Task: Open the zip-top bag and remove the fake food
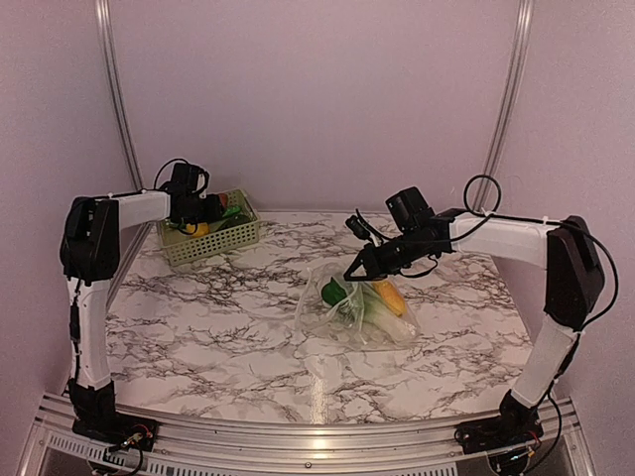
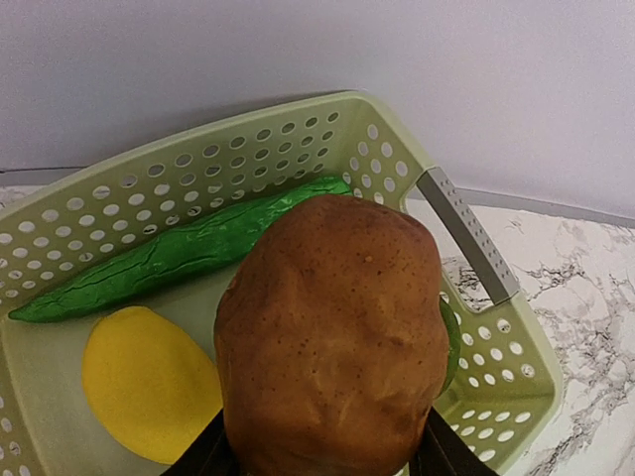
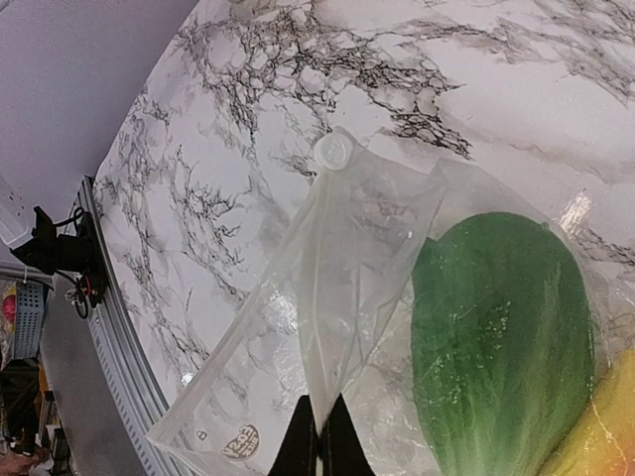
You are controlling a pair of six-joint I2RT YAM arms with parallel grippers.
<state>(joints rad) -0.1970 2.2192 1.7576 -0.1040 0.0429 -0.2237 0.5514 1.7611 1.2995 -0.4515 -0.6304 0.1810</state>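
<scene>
The clear zip-top bag [image 1: 359, 309] lies mid-table with green and yellow fake food [image 1: 382, 297] inside. My right gripper [image 1: 355, 270] is shut on a fold of the bag's top edge [image 3: 342, 327] and holds it up; a green piece [image 3: 501, 342] shows through the plastic. My left gripper [image 1: 213, 210] is over the light green basket [image 1: 210, 238], shut on an orange-brown potato-like toy [image 2: 332, 332]. Under it in the basket lie a long green vegetable [image 2: 179, 256] and a yellow toy [image 2: 149, 382].
The basket [image 2: 466, 238] stands at the table's back left by the wall, with a grey handle on its rim. The marble table's left edge and metal rail [image 3: 109, 327] show in the right wrist view.
</scene>
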